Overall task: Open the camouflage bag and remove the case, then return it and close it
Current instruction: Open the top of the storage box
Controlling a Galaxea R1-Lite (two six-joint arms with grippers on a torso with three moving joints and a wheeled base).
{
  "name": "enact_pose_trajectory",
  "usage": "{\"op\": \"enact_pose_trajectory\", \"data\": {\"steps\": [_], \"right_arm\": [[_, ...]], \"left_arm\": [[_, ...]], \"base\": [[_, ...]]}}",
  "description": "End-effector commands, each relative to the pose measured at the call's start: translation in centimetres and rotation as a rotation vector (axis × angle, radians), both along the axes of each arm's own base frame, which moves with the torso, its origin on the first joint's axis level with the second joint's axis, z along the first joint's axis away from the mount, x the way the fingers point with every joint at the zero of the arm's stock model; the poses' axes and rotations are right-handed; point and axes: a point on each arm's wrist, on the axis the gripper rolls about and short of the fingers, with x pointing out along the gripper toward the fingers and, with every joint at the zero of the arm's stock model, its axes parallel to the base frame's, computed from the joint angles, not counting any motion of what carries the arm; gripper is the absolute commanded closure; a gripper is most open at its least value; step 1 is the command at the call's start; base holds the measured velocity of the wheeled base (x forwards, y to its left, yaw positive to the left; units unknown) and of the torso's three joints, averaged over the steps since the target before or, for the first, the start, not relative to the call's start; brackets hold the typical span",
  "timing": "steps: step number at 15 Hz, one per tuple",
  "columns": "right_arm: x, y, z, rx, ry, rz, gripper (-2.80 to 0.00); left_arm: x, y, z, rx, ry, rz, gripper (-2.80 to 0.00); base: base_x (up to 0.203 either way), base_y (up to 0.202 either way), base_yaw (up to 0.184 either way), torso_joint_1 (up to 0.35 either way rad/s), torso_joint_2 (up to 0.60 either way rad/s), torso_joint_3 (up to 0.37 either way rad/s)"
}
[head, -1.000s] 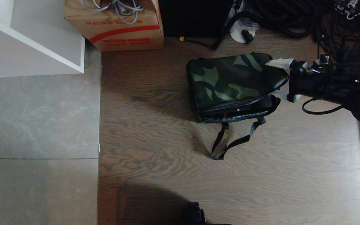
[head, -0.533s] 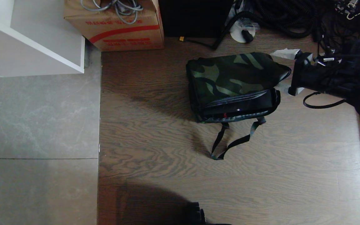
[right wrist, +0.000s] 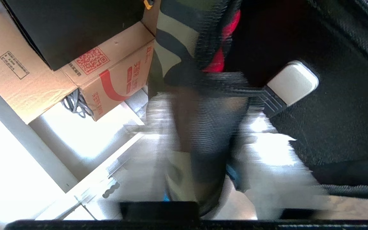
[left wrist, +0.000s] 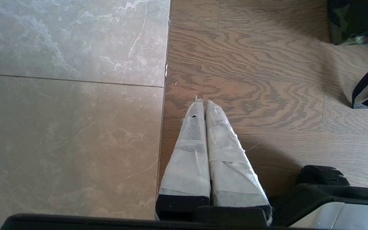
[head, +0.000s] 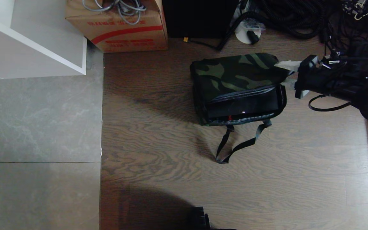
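Green-black-tan camouflage fabric bag [head: 235,76] on wood floor, lid part-raised, flat black hard case [head: 244,108] inside, right end effector [head: 288,74] pinching lid's right edge, left end effector [left wrist: 203,105] fully closed, empty, over floor seam.

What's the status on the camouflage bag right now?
Right gripper at the lid's right edge, lid part-raised. Left gripper parked, shut. Camouflage bag gaping at front, case inside. Strap loose on floor.
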Motion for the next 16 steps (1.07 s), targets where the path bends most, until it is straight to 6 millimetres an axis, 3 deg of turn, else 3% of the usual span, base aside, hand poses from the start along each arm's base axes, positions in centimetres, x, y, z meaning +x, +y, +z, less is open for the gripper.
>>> {"op": "enact_pose_trajectory", "data": {"steps": [1,9,16], "right_arm": [[0.3,0.0,0.2,0.007,-0.007,0.003,0.0],[-0.1,-0.4,0.6,0.003,-0.018,-0.018,0.0],[0.8,-0.8,1.5,-0.01,-0.068,-0.029,0.0]], "left_arm": [[0.1,0.0,-0.2,-0.001,0.008,0.001,0.0],[0.1,0.0,-0.3,-0.001,0.009,0.001,0.0],[0.1,0.0,-0.3,-0.001,0.009,0.001,0.0]], "base": [[0.0,0.0,0.0,0.0,0.0,0.0],[0.0,0.0,0.0,0.0,0.0,0.0],[0.0,0.0,0.0,0.0,0.0,0.0]]}}
